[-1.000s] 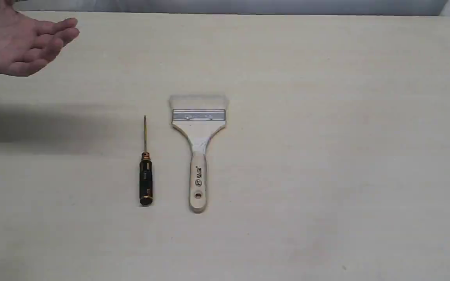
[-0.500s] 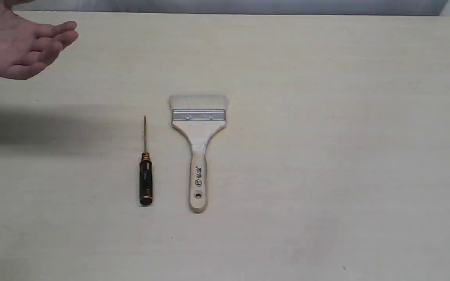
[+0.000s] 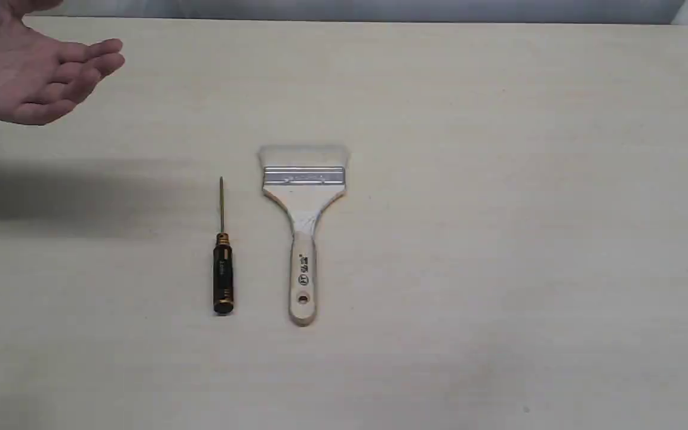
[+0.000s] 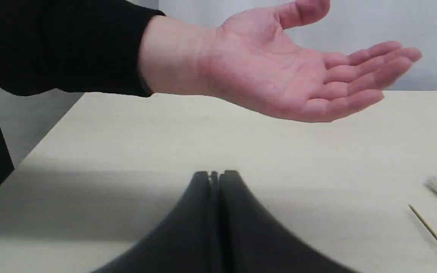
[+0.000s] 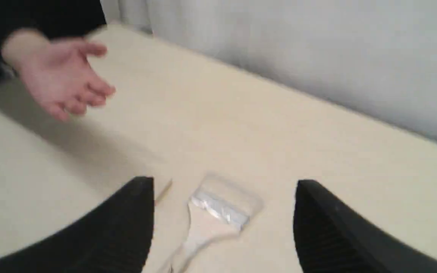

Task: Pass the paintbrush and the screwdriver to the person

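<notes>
Paintbrush [image 3: 303,233] and screwdriver [image 3: 223,269], one each, lie apart; one open hand [image 3: 27,71]; left pincer [image 4: 214,175] closed empty, right pincer [image 5: 224,182] spread empty.

— What is the surface?
— A pale beige table [image 3: 499,239], matte, with faint grain.
— And behind it?
— A grey wall [image 3: 380,9] along its far edge. A broad soft shadow [image 3: 51,197] lies across the table's left part in the exterior view.

Ext. view: person's hand [image 3: 21,74] partly off-frame; R wrist view: paintbrush [image 5: 218,210] blurry, handle end off-frame.
</notes>
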`<state>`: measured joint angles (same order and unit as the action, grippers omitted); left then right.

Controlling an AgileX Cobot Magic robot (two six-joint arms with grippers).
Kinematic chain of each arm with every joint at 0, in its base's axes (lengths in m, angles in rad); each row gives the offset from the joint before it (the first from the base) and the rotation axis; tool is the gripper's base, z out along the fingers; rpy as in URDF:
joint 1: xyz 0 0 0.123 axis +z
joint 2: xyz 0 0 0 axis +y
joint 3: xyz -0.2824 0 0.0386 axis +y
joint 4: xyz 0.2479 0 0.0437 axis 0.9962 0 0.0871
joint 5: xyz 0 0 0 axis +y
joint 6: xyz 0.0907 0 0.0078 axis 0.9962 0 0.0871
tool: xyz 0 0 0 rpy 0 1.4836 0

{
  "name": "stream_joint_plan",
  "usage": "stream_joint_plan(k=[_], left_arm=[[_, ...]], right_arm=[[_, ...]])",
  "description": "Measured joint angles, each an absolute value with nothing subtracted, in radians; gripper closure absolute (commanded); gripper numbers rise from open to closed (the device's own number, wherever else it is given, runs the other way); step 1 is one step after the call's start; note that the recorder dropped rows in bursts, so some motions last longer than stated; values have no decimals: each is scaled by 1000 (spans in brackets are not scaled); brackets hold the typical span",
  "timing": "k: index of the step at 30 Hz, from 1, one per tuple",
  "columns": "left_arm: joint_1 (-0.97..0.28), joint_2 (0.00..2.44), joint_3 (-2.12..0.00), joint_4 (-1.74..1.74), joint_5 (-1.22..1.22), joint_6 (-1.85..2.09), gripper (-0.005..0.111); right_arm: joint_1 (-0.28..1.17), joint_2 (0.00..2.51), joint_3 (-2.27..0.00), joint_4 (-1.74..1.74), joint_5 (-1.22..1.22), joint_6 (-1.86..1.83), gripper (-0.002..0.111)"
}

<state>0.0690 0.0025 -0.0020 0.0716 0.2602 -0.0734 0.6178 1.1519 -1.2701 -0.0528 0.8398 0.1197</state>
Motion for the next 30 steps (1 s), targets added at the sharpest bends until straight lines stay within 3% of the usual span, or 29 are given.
stream_joint_plan(k=[5,13,30], left_arm=[[69,2,-2,72,260,-73,107],[69,2,-2,72,260,-73,107],[69,2,-2,72,260,-73,107]], right_arm=[[628,1423,-1440,-57,1030,151,55],[638,1791,-1488,0,1063,169,55],[781,2121,-1589,-89,917,393,55]])
